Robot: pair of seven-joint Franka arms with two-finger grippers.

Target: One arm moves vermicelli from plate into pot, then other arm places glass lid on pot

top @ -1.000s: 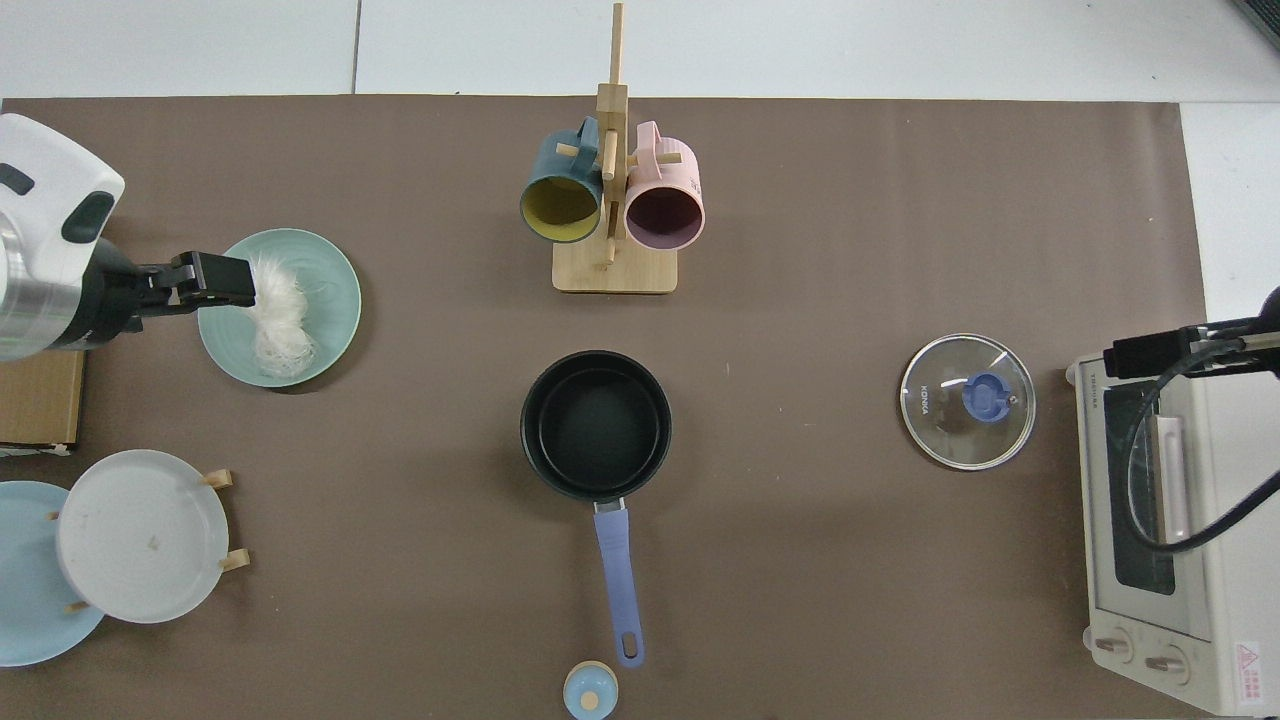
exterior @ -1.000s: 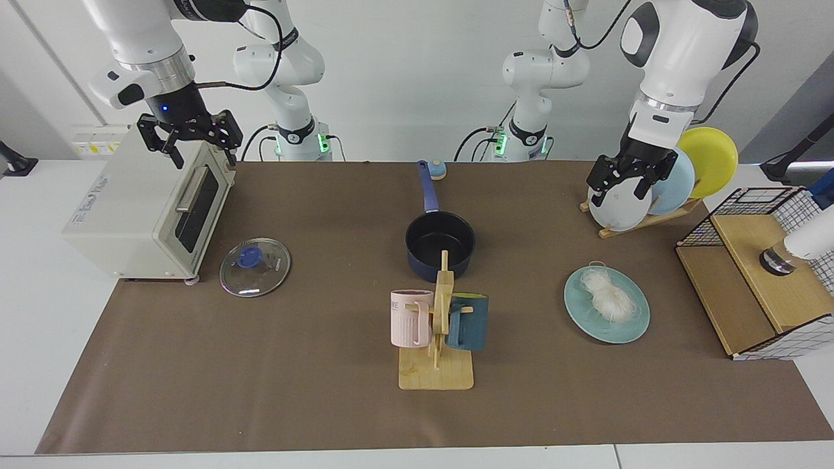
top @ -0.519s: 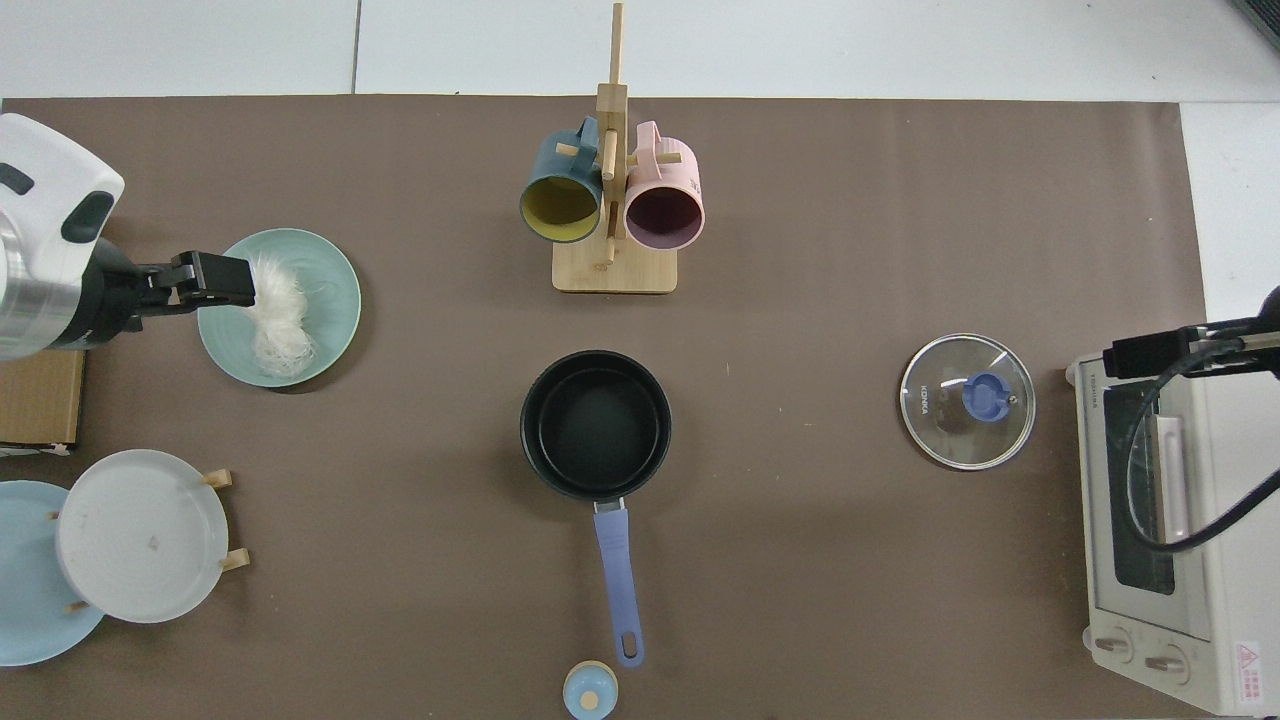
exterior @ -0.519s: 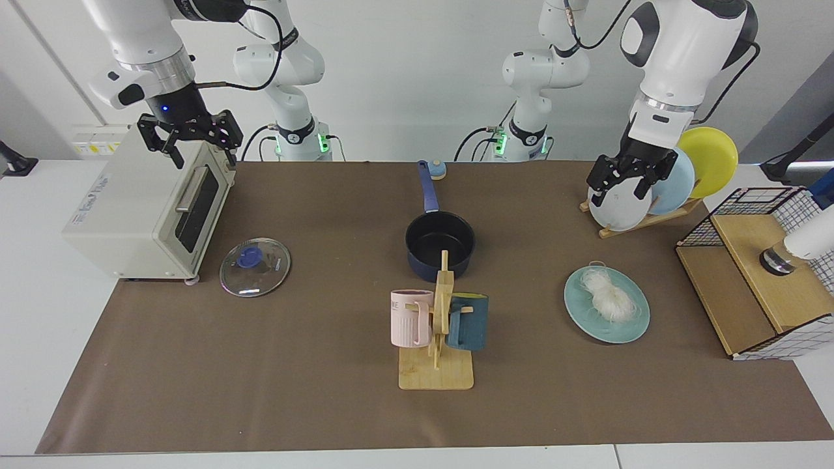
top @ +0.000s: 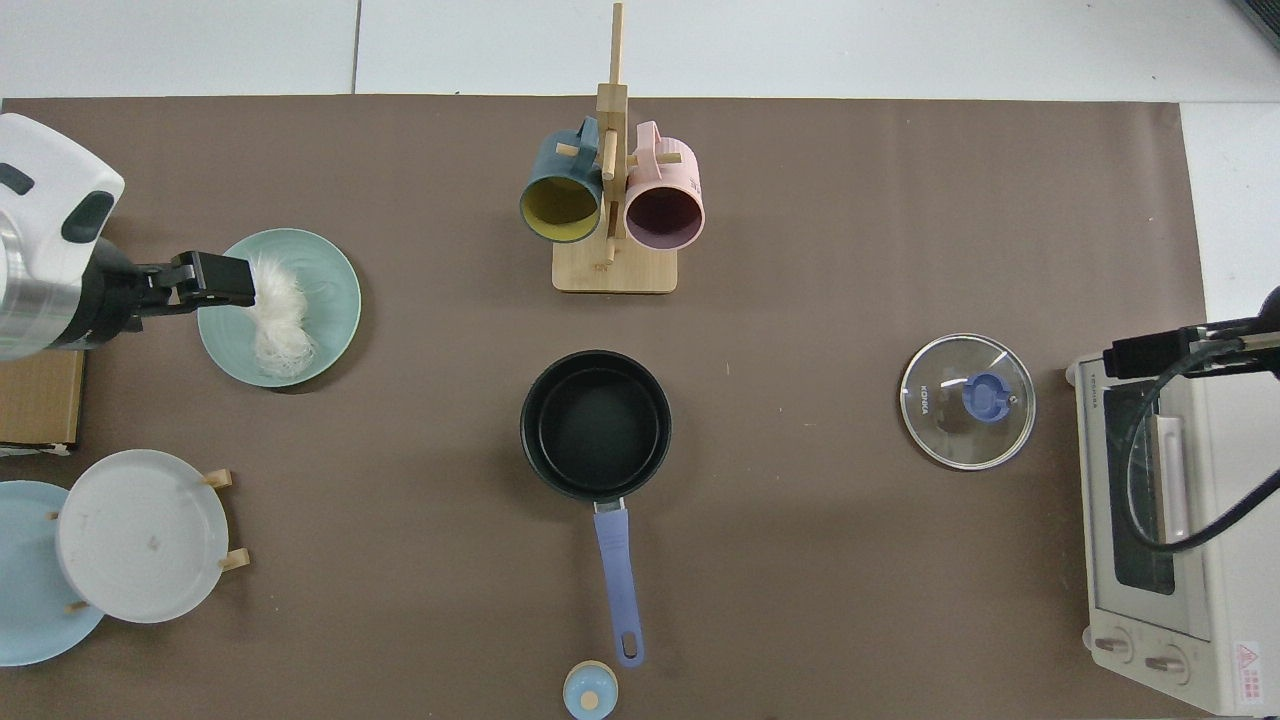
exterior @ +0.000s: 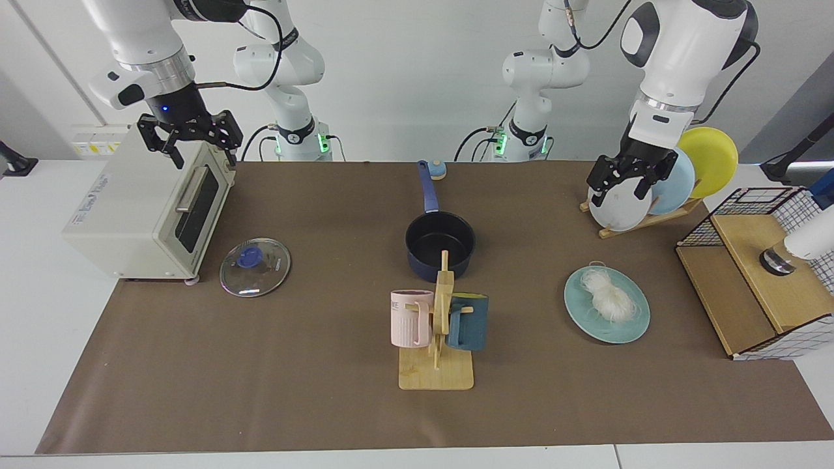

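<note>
Vermicelli (exterior: 606, 295) on plate (exterior: 635, 327): light, soft, loose; pinch bundle's middle. Left hand (exterior: 628, 179) apart, high above plate. Right hand (exterior: 189, 135) apart, waits above toaster.

I see the table (exterior: 39, 215) is smooth white, covered by a matt brown paper sheet (exterior: 273, 365). The arms (exterior: 684, 39) have glossy white plastic shells. The pot (exterior: 440, 246) looks dark enamel outside and matt black inside. The glass lid (exterior: 255, 267) is clear glass with a metal rim. The vermicelli (exterior: 607, 296) is thin and translucent, on a smooth pale teal plate (exterior: 635, 326). The mug stand (exterior: 438, 365) is light bare wood, and the toaster oven (exterior: 130, 208) is cream painted metal.
</note>
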